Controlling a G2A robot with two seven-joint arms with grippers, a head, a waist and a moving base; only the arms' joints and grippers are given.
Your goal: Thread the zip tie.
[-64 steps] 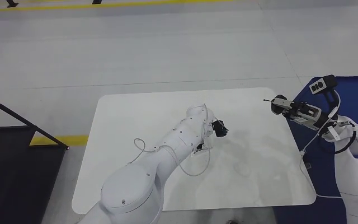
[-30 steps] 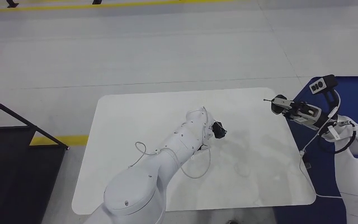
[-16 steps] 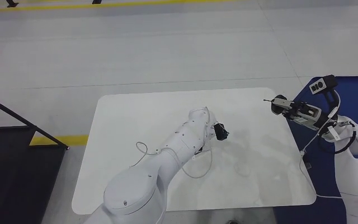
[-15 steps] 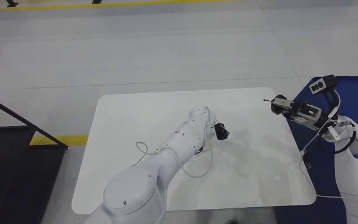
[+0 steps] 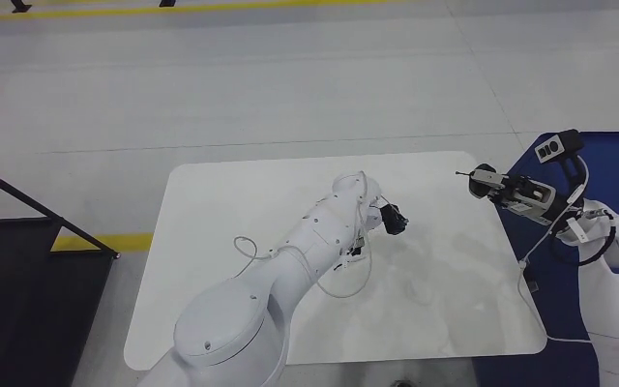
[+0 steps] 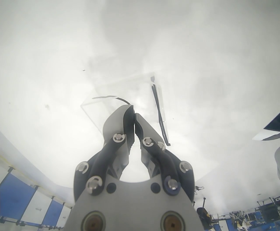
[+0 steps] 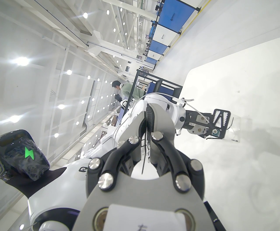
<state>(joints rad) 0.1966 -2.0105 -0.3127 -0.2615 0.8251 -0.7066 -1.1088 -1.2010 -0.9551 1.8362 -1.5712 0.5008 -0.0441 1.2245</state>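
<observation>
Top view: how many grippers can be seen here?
2. The left gripper is over the middle of the table; the right gripper, holding a zip tie, is at the table's edge. None seems hidden.

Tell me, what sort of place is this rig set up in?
Probably a big industrial hall or robot test floor: rows of ceiling lights high overhead, blue partition panels along the walkway, and a yellow floor line.

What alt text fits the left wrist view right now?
The left gripper, shut, pinches a thin black zip tie that curves from its tips, over a clear plastic pack with more black ties on the white table.
</observation>
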